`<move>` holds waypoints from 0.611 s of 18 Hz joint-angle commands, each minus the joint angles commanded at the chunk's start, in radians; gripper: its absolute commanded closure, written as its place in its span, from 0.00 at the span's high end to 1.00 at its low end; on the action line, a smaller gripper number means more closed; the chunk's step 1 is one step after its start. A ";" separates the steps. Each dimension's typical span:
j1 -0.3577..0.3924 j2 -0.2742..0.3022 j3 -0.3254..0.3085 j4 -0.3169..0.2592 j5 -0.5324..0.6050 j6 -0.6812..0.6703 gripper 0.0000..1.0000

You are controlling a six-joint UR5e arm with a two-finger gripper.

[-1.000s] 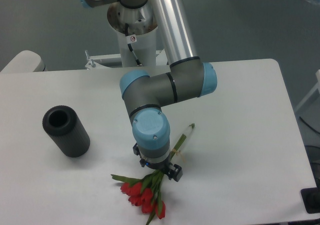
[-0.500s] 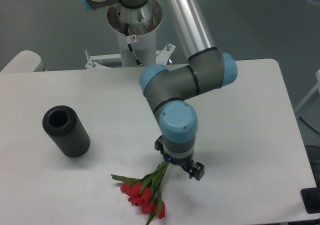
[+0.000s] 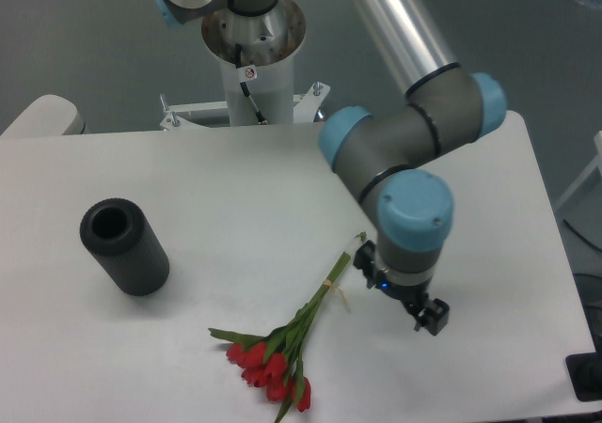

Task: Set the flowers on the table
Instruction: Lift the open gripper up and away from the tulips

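The flowers (image 3: 282,352) lie on the table (image 3: 188,188); the hand (image 3: 403,298) is open and empty.

A dark grey hollow cylinder (image 3: 124,247) lies at about nine o'clock on the counter (image 3: 188,179), its open mouth tilted toward ten o'clock. Grey floor (image 3: 75,38) lies beyond, toward twelve o'clock.

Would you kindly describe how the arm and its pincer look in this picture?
The arm has grey joint housings with light-blue end caps and a long silver aluminium tube. Its pale base column carries a small round red-and-white sticker and a thin black cable. The pincer is small and black; a tiny blue light shows just above it.
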 joint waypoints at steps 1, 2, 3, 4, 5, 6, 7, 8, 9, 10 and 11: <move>0.005 -0.008 0.015 0.000 -0.002 0.000 1.00; 0.006 -0.012 0.029 -0.002 -0.003 0.000 1.00; 0.008 -0.020 0.044 -0.014 -0.006 0.000 1.00; 0.011 -0.026 0.058 -0.032 -0.006 0.000 1.00; 0.011 -0.031 0.069 -0.044 -0.005 -0.001 1.00; 0.012 -0.032 0.071 -0.049 -0.003 0.000 1.00; 0.011 -0.031 0.069 -0.049 -0.003 0.000 1.00; 0.011 -0.031 0.069 -0.051 -0.003 0.000 1.00; 0.011 -0.031 0.065 -0.051 -0.002 0.000 1.00; 0.011 -0.031 0.060 -0.049 -0.002 0.000 1.00; 0.011 -0.029 0.058 -0.049 -0.003 0.002 1.00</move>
